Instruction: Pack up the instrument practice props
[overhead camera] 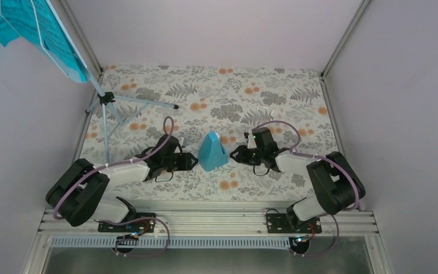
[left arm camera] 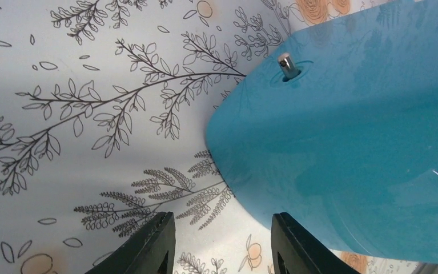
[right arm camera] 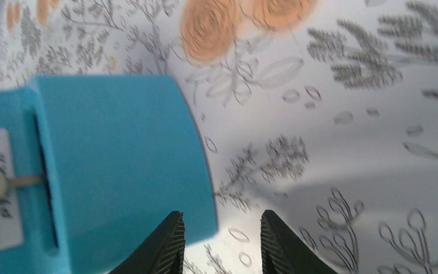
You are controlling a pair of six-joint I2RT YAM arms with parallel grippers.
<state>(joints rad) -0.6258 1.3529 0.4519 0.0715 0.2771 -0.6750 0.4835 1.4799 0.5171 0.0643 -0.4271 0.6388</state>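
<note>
Metronome (overhead camera: 213,152): we see it mid-table, between both grippers.
Left gripper (left arm camera: 222,234): partly open, holding nothing.
Right gripper (right arm camera: 222,228): partly open, holding nothing.
Music stand (overhead camera: 68,60): far left corner.

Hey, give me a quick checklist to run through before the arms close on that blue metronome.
1. Metronome upright on the floral table: ok.
2. Left gripper jaws apart: ok.
3. Metronome centred in the left gripper's gap: not ok, it sits off toward one finger.
4. Right gripper jaws apart: ok.
5. Metronome centred in the right gripper's gap: not ok, mostly off to one side.
6. Music stand away from both arms: ok, back left corner.
</note>
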